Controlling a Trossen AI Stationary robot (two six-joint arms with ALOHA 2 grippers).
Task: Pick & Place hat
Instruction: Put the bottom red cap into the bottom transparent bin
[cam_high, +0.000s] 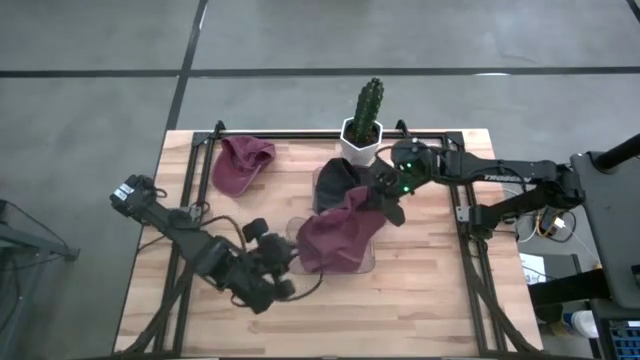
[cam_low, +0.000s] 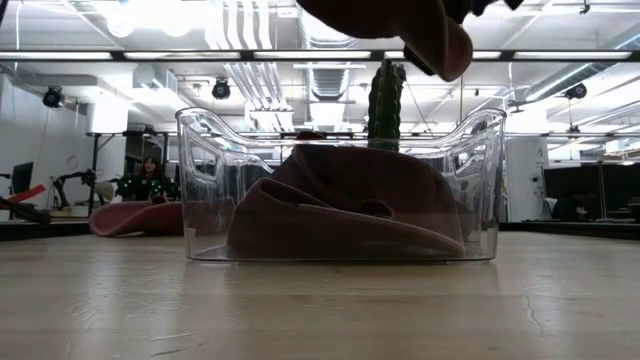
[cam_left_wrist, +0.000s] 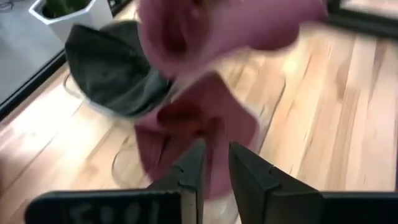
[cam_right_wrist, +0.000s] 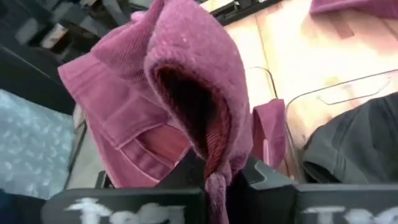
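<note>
The right gripper (cam_right_wrist: 214, 180) is clamped on a maroon hat (cam_right_wrist: 168, 87), which hangs limp and light. It looks soft, so a brim fold is probably the best hold.

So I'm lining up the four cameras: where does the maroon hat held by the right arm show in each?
High view: held maroon hat, centre, over the clear bin.
Low view: top edge, above the bin.
Left wrist view: upper middle.
Right wrist view: fills the centre, pinched in the right gripper.
Shared landmark: the clear bin holding another maroon hat.
</note>
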